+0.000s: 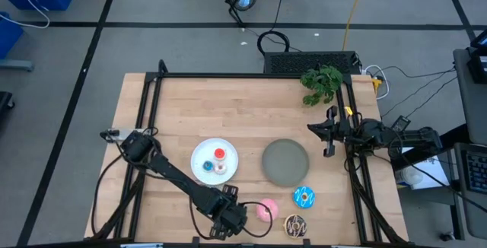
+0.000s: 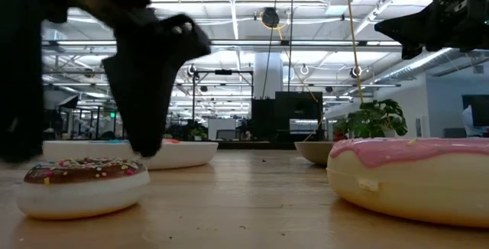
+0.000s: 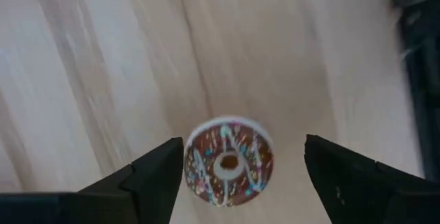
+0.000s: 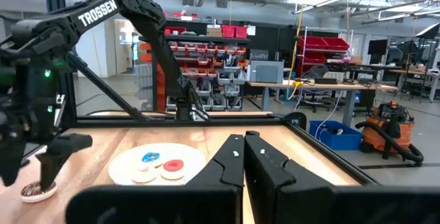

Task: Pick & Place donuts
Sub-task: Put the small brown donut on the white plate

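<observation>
A tiny brown sprinkled donut [image 3: 228, 162] lies flat on the wood near the table's near edge [image 2: 82, 179] [image 4: 33, 191]. In the high view my left gripper [image 1: 228, 219] hides it. That gripper [image 3: 244, 148] is open and points down, one finger on either side of the donut, just above it. The pink donut [image 1: 265, 209], the chocolate donut [image 1: 295, 225] and the blue sprinkled donut [image 1: 304, 197] lie flat to its right. The tiny red [image 1: 220, 155], blue [image 1: 208, 166] and white [image 1: 220, 169] donuts sit on the white plate [image 1: 202, 152]. My right gripper [image 1: 327, 138] is shut [image 4: 244, 145] and waits at the right edge.
A grey plate [image 1: 286, 162] sits right of the white plate. A green plant [image 1: 321, 84] stands at the far right corner. Black frame rails [image 1: 228, 74] run along the far, left and right sides. Bare wood lies across the far half of the table.
</observation>
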`<state>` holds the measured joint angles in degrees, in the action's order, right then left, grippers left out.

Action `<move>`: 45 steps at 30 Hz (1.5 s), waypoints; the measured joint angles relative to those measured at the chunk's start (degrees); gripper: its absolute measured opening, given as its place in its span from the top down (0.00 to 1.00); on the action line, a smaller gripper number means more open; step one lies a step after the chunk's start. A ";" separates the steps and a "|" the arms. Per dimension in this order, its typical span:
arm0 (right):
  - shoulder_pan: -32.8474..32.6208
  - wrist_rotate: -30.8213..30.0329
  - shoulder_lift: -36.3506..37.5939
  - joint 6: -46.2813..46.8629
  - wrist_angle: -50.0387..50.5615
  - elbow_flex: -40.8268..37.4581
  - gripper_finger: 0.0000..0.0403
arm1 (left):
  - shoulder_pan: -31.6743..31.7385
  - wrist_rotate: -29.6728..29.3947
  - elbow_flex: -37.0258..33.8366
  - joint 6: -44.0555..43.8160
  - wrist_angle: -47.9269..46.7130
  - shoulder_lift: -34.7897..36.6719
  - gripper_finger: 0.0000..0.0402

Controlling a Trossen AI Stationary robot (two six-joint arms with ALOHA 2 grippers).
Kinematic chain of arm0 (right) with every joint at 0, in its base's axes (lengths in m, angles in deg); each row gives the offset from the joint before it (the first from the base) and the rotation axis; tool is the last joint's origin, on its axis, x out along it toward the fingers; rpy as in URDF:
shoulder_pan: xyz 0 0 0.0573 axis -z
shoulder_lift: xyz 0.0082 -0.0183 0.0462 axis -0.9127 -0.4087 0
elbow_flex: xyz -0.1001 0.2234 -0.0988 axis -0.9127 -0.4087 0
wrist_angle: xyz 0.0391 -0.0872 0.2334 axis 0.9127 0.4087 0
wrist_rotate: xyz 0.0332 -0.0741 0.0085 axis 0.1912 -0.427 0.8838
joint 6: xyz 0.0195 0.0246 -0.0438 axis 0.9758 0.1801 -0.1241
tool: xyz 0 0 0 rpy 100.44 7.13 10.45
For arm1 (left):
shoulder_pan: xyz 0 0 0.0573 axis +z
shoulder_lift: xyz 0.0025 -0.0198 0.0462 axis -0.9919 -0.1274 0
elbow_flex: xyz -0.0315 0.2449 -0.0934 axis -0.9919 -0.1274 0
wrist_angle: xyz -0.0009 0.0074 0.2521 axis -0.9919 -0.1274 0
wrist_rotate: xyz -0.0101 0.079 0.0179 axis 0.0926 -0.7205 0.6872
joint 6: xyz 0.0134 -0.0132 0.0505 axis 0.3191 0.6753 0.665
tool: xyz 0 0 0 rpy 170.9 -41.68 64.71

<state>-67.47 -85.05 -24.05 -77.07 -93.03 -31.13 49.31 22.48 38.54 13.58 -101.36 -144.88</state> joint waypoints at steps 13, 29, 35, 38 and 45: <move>0.01 0.00 -1.35 0.00 -1.00 0.00 1.00 | 0.62 1.23 -0.02 -0.23 -0.39 -2.39 0.25; 0.00 0.00 -1.35 0.00 -1.02 0.00 1.00 | 0.79 1.25 -0.02 -0.86 -0.56 -2.37 0.35; 0.01 0.00 -1.35 0.02 -1.02 -0.01 1.00 | 0.99 1.27 -0.02 -0.99 -0.58 -2.37 0.54; -0.01 0.00 -1.35 0.02 -1.02 0.00 1.00 | 1.13 1.25 -0.02 -0.34 -0.77 -2.33 0.62; 0.01 0.00 -1.35 0.00 -1.02 -0.01 1.00 | 1.91 0.84 -0.02 -2.56 -8.28 2.76 0.73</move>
<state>-67.46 -85.05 -25.40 -77.07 -94.05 -31.15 51.22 23.32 38.52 11.02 -109.64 -142.12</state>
